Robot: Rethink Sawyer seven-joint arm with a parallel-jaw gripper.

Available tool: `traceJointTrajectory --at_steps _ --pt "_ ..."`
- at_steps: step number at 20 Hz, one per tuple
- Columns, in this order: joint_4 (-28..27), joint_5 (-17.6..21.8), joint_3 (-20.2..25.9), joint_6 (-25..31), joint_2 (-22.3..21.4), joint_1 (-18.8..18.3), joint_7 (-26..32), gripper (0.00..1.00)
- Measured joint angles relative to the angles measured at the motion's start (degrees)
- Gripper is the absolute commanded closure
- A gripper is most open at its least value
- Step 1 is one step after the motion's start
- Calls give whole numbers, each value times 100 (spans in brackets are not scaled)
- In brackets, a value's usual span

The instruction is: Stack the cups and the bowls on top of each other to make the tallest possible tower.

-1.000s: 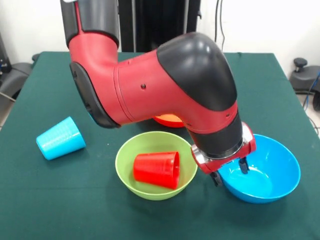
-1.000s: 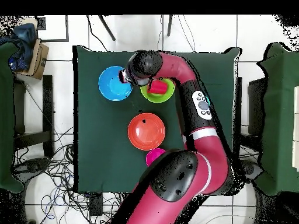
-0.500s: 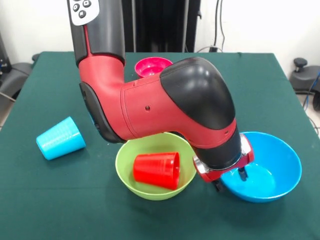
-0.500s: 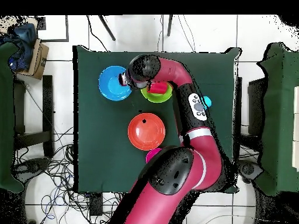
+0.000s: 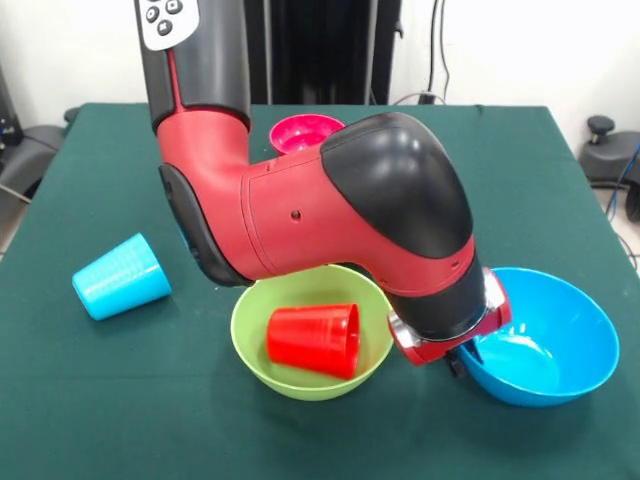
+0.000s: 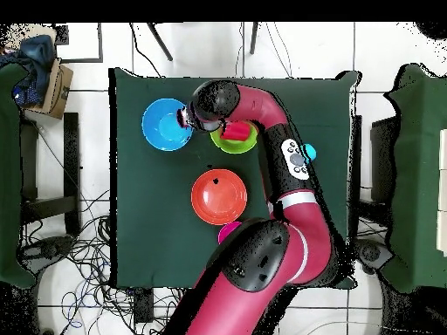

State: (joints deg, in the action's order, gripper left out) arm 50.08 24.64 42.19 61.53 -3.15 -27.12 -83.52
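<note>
My gripper [image 5: 462,355] is shut on the near-left rim of the blue bowl [image 5: 548,350], which sits slightly tilted at the front right. In the overhead view the gripper [image 6: 186,118] meets the blue bowl [image 6: 164,125] at its right rim. Beside it stands the lime green bowl [image 5: 300,378] with the red cup [image 5: 314,339] lying on its side inside. The light blue cup [image 5: 120,277] lies on its side at the left. The small pink-red bowl [image 5: 303,130] shows behind my arm. The orange bowl [image 6: 218,196] shows only from overhead. No tower stands.
My bulky red and black arm [image 5: 330,200] stretches across the middle of the green table [image 5: 90,400] and hides what lies under it. Overhead, the arm partly covers the green bowl [image 6: 247,145], the light blue cup [image 6: 311,153] and the pink-red bowl [image 6: 229,232].
The fingers, which straddled the blue bowl's rim, have come together on it. The bowl has shifted and tipped toward the right in the front view. The arm swung earlier, uncovering the pink-red bowl.
</note>
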Motion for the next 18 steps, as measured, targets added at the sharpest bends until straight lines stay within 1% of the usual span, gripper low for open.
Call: traceJointTrajectory --at_steps 12,18 --pt "2 4 20 0 -21 -6 0 100" --pt "17 1 22 27 -189 -84 0 100"
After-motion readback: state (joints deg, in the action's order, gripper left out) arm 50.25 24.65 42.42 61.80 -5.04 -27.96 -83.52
